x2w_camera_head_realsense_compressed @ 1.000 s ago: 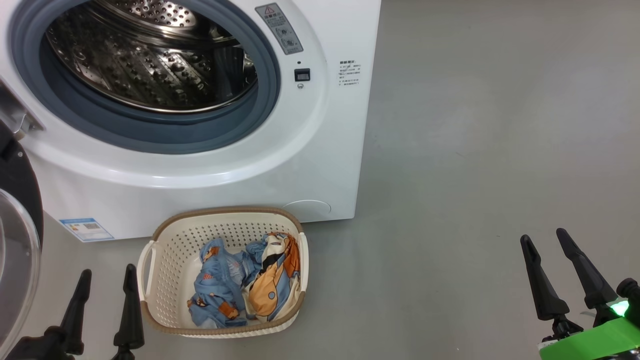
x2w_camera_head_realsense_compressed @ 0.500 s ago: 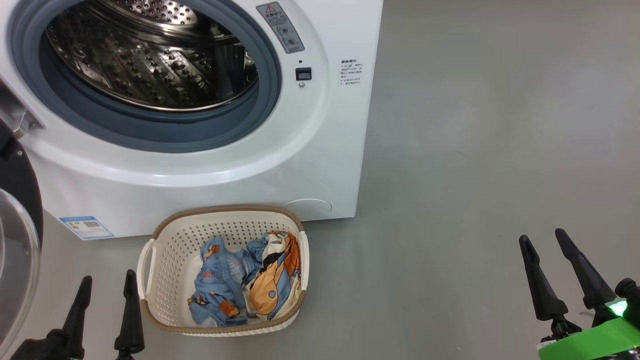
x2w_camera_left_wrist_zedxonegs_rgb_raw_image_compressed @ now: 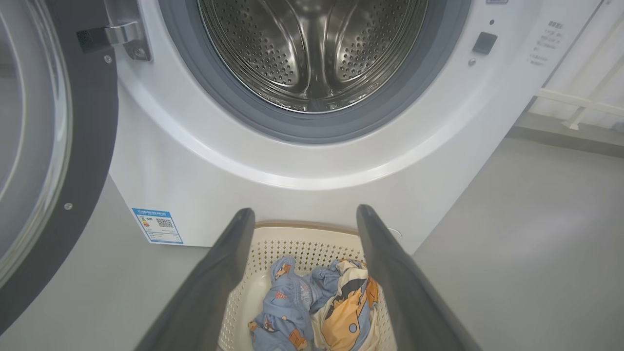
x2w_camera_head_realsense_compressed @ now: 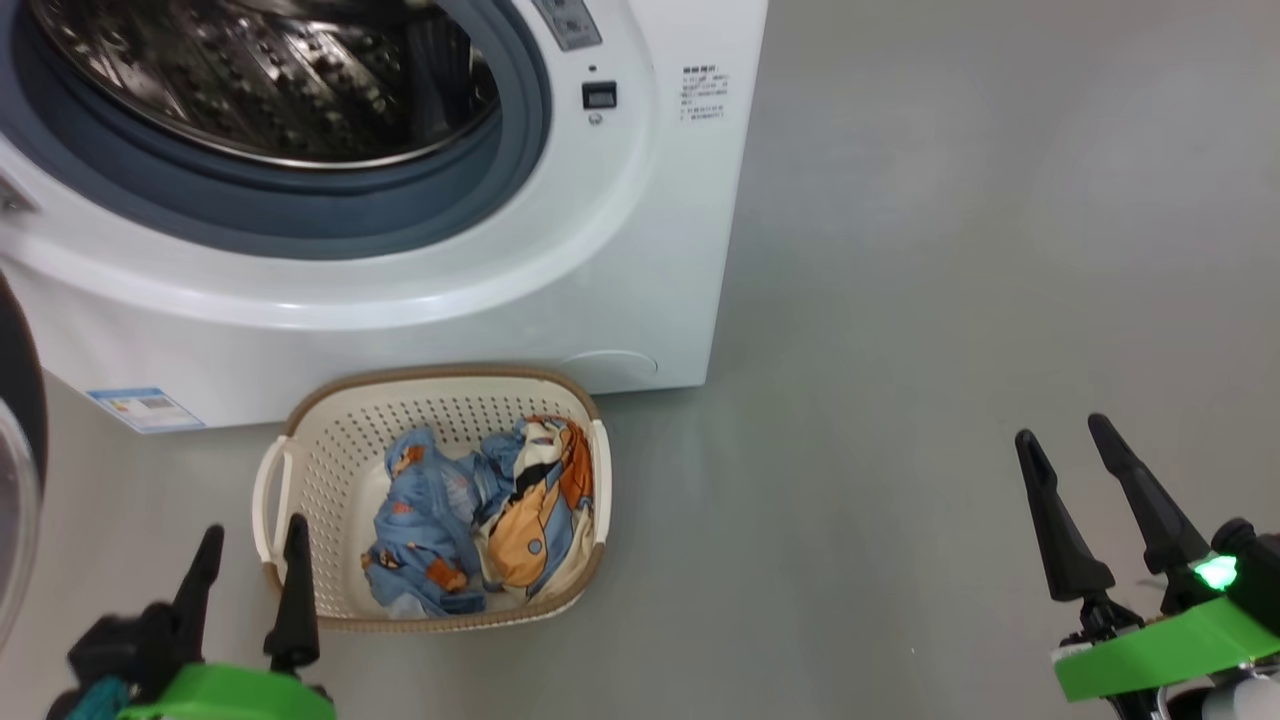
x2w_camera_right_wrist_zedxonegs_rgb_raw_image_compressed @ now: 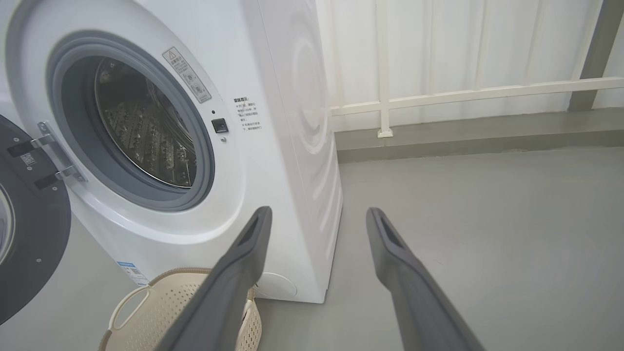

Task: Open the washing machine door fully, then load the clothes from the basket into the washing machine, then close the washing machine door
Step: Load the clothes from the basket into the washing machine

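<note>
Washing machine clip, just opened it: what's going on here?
The washing machine door is swung open on the left, exposing the steel drum. The clothes lie in the basket on the floor before the washing machine. The left gripper hovers open by the basket's left handle, holding nothing; the right gripper is open off to the right.

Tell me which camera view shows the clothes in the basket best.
The head view: looking down, it shows both clothes whole inside the basket. The left wrist view crops them at its bottom edge. The right wrist view catches the basket's rim and handle.
</note>
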Controlling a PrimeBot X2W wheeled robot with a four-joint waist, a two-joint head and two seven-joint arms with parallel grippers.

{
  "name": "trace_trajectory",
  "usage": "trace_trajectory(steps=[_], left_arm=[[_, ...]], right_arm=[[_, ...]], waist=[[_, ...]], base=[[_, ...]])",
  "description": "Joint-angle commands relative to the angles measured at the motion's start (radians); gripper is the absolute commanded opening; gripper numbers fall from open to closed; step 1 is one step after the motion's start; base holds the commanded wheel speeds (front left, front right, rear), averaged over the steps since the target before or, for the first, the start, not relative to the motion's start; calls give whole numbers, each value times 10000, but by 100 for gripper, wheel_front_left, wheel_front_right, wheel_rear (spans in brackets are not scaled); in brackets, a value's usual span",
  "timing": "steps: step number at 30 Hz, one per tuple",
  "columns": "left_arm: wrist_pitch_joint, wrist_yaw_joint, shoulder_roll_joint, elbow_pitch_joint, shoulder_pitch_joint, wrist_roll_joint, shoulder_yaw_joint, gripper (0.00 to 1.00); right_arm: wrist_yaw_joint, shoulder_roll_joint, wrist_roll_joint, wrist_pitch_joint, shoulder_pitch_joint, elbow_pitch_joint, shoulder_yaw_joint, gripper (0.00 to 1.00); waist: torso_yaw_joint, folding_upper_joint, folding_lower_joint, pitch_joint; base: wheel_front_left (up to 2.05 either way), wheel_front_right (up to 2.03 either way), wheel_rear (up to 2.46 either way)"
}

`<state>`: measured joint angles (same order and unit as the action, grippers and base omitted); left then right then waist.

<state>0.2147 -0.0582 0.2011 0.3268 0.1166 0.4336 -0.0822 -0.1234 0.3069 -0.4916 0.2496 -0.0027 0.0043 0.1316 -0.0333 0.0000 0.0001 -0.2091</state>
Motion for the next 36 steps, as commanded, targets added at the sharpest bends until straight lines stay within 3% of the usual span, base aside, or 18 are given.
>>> trace_trajectory(steps=[1, 9, 17, 26, 36], left_arm=[[-10, -3, 251, -43, 464, -112, 294, 100], [-64, -373, 515, 2104, 2112, -404, -325, 100], [-561, -710, 657, 4336, 3823, 76, -1340, 100], [-1462, -722, 905, 5638, 5287, 1548, -3346, 100], [-1809, -724, 1886, 6512, 6473, 2677, -4740, 100]], right_arm=[[-73, 168, 100, 122, -264, -273, 221, 100], [-73, 38, 176, 122, -876, -292, 485, 100], [-73, -156, 251, 122, -1451, -295, 671, 100], [-73, -484, 359, 122, -2259, -333, 1021, 100], [-73, -905, 551, 122, -3412, -472, 1433, 100]], waist=[[-70, 0, -1, -270], [-381, 0, -1, -1132], [-706, 0, -1, -2120], [-1267, 0, -1, -3237], [-2164, 0, -1, -4384]], base=[[0, 0, 0], [0, 0, 0], [0, 0, 0], [0, 0, 0], [0, 0, 0]])
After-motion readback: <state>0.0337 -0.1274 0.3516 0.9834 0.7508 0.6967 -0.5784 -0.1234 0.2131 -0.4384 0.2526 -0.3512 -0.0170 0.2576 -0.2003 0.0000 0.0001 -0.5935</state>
